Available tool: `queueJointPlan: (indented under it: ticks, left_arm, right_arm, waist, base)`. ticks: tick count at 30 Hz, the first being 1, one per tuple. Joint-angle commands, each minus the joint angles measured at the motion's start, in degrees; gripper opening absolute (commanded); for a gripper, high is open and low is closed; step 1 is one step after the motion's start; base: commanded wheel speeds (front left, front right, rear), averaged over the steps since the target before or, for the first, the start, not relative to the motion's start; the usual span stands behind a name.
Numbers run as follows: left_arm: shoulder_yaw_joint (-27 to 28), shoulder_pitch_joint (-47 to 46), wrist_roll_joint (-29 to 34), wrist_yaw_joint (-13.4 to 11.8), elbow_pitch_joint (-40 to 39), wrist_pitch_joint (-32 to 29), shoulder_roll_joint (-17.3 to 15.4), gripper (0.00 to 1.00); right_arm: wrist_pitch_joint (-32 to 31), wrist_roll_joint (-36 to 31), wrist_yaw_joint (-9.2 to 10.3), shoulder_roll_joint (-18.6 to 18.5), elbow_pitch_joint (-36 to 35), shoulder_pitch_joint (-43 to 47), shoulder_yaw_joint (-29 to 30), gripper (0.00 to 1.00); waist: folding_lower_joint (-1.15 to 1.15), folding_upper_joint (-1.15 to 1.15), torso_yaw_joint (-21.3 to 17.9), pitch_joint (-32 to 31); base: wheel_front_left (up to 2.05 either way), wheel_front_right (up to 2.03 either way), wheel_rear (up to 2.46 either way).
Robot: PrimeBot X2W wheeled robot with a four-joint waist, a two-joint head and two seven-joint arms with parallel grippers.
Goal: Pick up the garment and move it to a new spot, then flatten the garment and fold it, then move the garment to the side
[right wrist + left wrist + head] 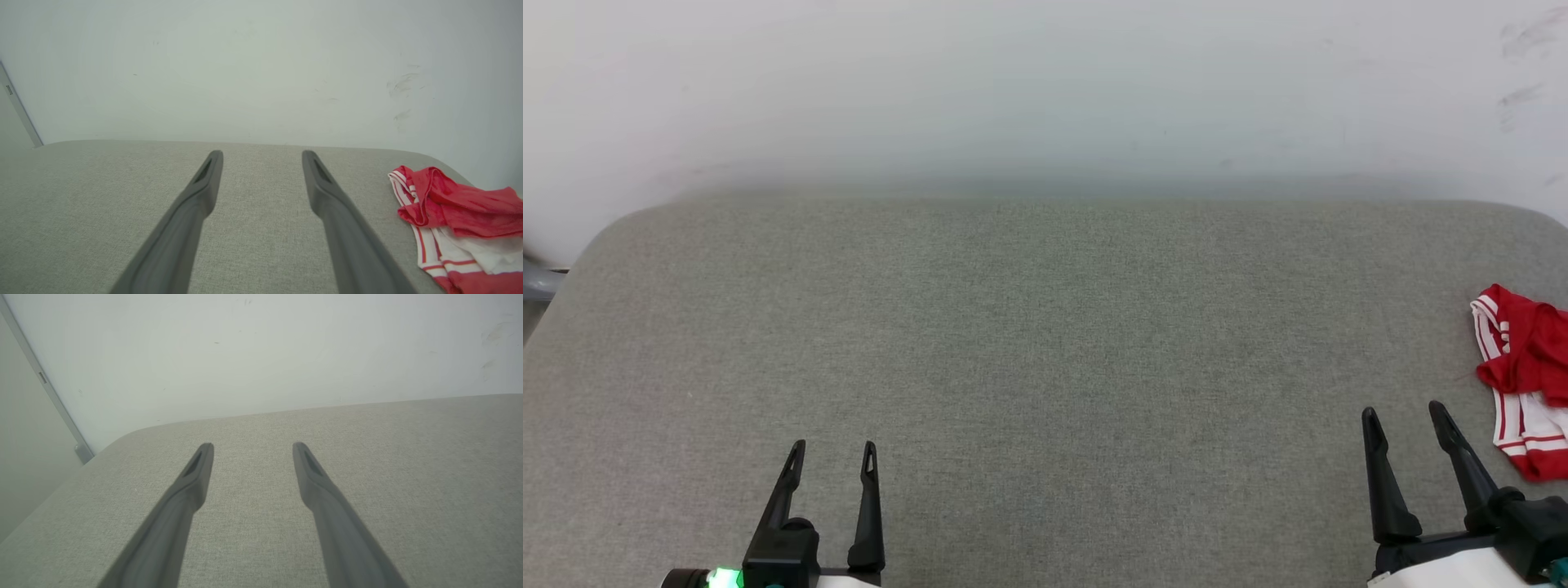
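Lying in a crumpled heap at 3 o'clock in the head view, the garment is cut off by the side of the picture, so only part of it is seen. Red cloth is bunched on top, and white cloth with red stripes is seen under it at the near end. Its real shape is hidden in the folds. It is rested on the grey cloth top, close to the rounded far corner on that side.

The right gripper is seen at 5 o'clock, with its body cut off by the bottom edge. Its two dark fingers are held wide apart, and only bare grey cloth is seen between them. The garment is just beside it, toward 2 o'clock from the fingertips, and is not touched.

The left gripper is seen at 7 o'clock, well apart from the garment. Its fingers are spread apart too, and nothing is held. A small green light is lit at its base.

A pale wall is seen behind the top, with faint dark scuffs at 1 o'clock. A grey bar is cut off at 9 o'clock, and what it belongs to cannot be told.
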State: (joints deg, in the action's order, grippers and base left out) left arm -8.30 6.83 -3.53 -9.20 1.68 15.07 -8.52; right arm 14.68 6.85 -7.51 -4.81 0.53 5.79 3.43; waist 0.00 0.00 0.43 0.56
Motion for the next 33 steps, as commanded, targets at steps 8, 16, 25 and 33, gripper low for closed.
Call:
queueJointPlan:
  ticks: [8,16,25,33]
  left_arm:
    - [0.47,0.82,0.25,0.58,-0.14,0.12,0.49,1.00]
    - [0.70,0.38,-0.20,0.92,0.34,-0.03,0.83,0.00]
    - [1.26,0.11,-8.55,2.08,2.08,-1.58,0.99,0.00]
    - [1.98,-1.36,-17.04,3.61,3.32,-3.08,0.95,0.00]
  right_arm:
    - [0.36,-0.67,0.05,0.64,-0.24,0.91,-0.06,1.00]
    - [0.04,-0.25,-0.02,0.48,0.80,0.43,-0.20,0.00]
    - [-1.64,7.69,-0.02,0.43,3.11,-0.47,-0.38,0.00]
    - [-3.30,15.69,-0.01,0.29,4.16,-1.73,-0.37,0.00]
  waist:
    - [0.00,0.00,0.27,-0.07]
    - [0.01,0.00,0.32,0.07]
    - [0.01,0.00,0.28,0.06]
    - [0.01,0.00,0.23,0.03]
  base:
    - [0.00,0.00,0.00]
    - [0.00,0.00,0.00]
    - [0.00,0.00,0.00]
    - [0.00,0.00,0.00]
